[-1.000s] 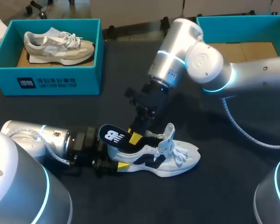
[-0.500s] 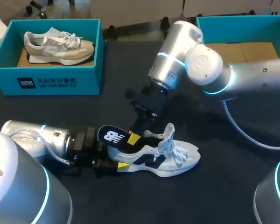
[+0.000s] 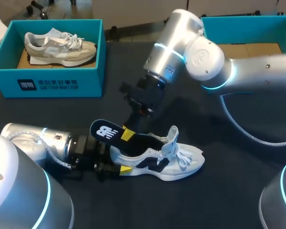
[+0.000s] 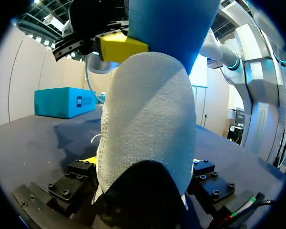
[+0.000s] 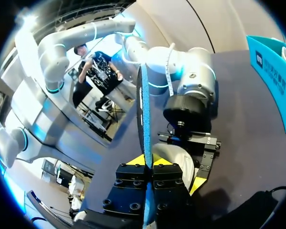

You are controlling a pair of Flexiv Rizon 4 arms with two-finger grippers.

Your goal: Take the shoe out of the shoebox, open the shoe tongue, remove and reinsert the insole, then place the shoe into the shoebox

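Shoe (image 3: 176,162), white with a dark side logo, lies sole-down on the dark desk (image 3: 219,200) near its front, heel to the left and toe to the right. At the far left my left arm (image 3: 43,138) lies low along the desk, and the left tool (image 3: 116,161) has the heel clamped. In the left wrist view a yellow tip presses on each side of the pale knit heel, which fills the space between the fingers. Behind that arm, at the back left, a teal shoebox (image 3: 52,81) holds a beige shoe (image 3: 59,45) sitting on its sole. Just right of the left tool, the dark insole (image 3: 105,131) slants up out of the white shoe. Its logo-printed heel end is raised over the shoe's heel, and its front end dips into the opening. The right tool (image 3: 127,135) pinches the insole near that raised end, its fingers closed thin on the insole's edge in the right wrist view. The shoe's tongue (image 3: 172,136) stands upright above loose laces (image 3: 183,160). My right arm (image 3: 257,74) comes in from the right, in front of a second teal shoebox (image 3: 250,19) at the back right, which shows a bare cardboard floor.
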